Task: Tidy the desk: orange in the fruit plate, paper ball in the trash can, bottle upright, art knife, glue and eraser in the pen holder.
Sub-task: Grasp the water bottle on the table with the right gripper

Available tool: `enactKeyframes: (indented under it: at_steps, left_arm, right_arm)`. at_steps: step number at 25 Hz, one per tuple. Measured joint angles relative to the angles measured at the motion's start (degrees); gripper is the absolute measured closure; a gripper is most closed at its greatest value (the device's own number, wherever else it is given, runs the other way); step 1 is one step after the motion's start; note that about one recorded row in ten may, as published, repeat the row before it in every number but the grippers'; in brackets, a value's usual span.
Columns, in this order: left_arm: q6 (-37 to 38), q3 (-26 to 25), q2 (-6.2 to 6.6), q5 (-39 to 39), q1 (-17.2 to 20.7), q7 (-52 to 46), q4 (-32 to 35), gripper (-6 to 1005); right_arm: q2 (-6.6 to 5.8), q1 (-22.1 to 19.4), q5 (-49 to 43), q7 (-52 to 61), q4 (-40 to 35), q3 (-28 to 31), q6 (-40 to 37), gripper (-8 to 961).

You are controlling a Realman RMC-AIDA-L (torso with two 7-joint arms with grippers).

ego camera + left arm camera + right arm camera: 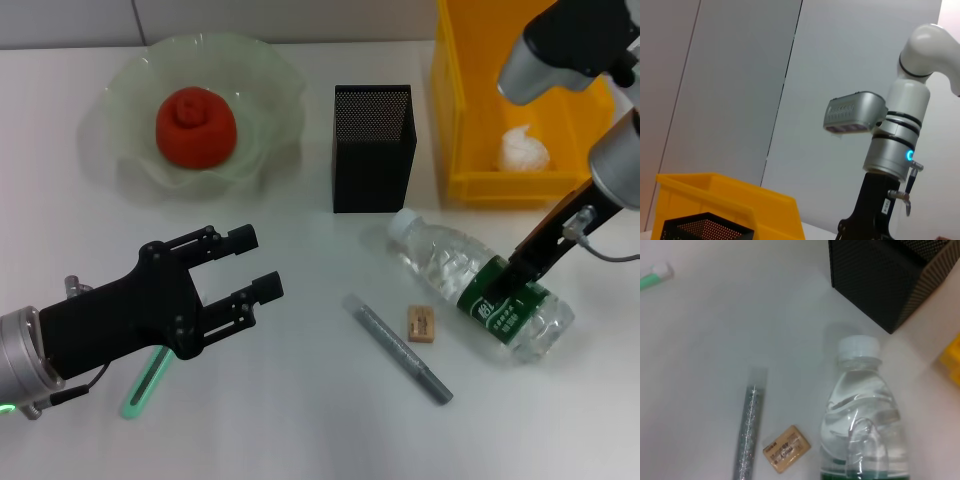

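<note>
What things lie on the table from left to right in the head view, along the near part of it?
Green knife → left gripper → grey glue stick → eraser → bottle, lying on its side under the right gripper.

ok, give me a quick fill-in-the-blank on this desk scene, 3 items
1. The orange sits in the ____ plate.
2. The bottle lies on its side with the ____ pincer down on its green label.
3. The paper ball is inside the ____ bin.

Missing words: green; right; yellow
</note>
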Motion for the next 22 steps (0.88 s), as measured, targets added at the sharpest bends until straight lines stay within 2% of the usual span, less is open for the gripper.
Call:
enactKeyframes:
  at_steps: [9, 22]
  left_arm:
    - [-0.1, 0.0, 0.0, 0.0, 0.1, 0.0, 0.0, 393]
    - [-0.3, 0.0, 0.0, 0.0, 0.1, 0.0, 0.0, 394]
  right_arm:
    - [0.02, 0.9, 1.6, 0.0, 5.7, -1.8, 4.3, 152]
    - [0.02, 1.0, 1.6, -0.2, 9.0, -2.5, 7.7, 151]
